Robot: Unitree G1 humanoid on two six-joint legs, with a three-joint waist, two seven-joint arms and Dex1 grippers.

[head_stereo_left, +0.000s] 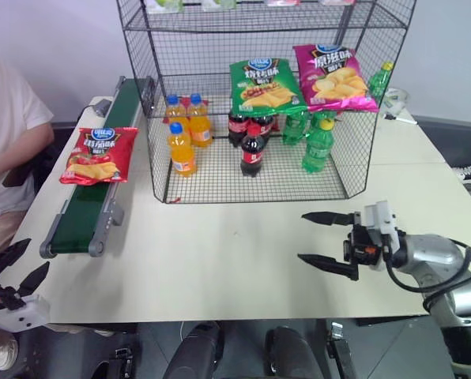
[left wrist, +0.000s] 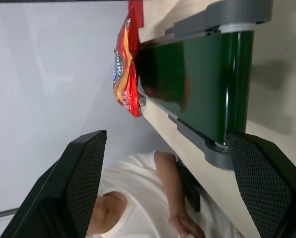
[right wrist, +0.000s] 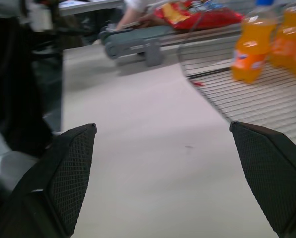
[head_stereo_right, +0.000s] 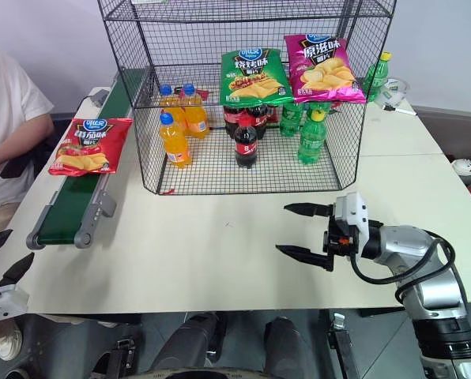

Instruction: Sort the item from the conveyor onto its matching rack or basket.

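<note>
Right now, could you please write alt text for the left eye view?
A red crisp bag lies on the conveyor beside a black wire rack holding bottles and crisp bags. The open right gripper hovers over the table.

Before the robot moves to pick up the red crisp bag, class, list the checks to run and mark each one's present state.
1. Red crisp bag lies on the conveyor: ok.
2. Left gripper open and empty: ok.
3. Right gripper open and empty: ok.
4. Either gripper at the bag: not ok, both apart from it.
5. Free room beside the green bag on the rack: cannot tell.
</note>
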